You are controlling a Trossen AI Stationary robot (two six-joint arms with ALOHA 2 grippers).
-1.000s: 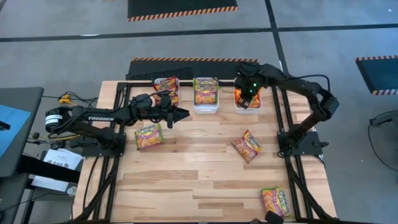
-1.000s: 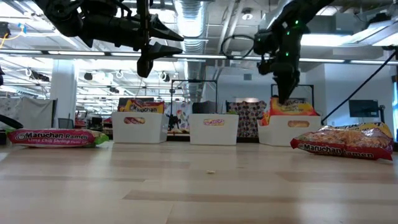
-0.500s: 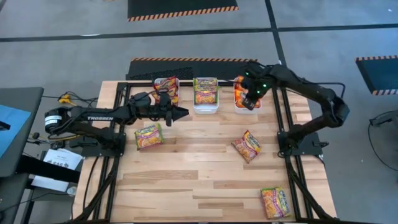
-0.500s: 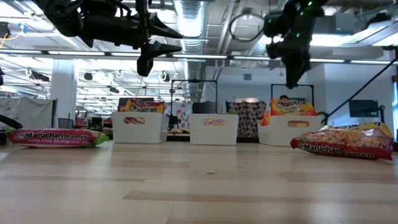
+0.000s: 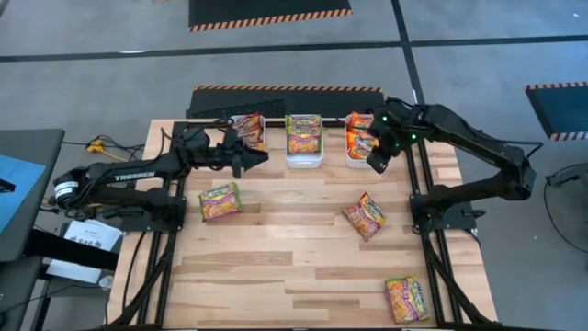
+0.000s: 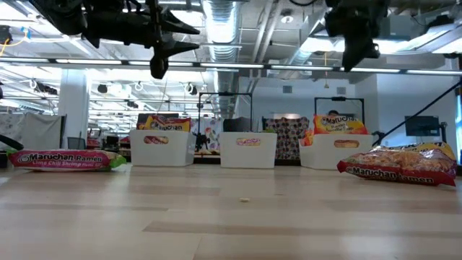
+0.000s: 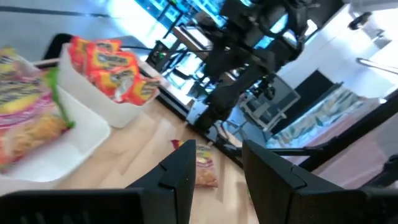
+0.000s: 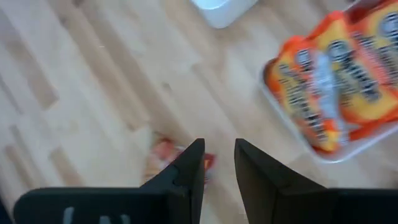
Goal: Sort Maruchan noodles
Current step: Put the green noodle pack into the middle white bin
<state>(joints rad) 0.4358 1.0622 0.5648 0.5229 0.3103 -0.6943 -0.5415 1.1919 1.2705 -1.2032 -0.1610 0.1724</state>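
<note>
Wooden surface [image 5: 294,267] with three loose noodle packs. Corner packet [image 5: 407,299] by the near right corner. Middle packet [image 5: 365,215] toward the right edge, green packet [image 5: 220,201] toward the left edge. Along the far edge, three white bins [image 5: 304,164], packs inside.

Left tool [image 5: 262,156] and right tool [image 5: 375,165] up high there, both released, holding nothing.

Best to drop straight down, pinch one crinkly edge, match colours.

Readable: "Maruchan Ramen", "Lime Chili Shrimp", "TROSSEN".

"Maruchan Ramen" reads on two table packets [image 6: 63,159] [image 6: 398,172]; "TROSSEN" marks the left arm [image 5: 127,178].
</note>
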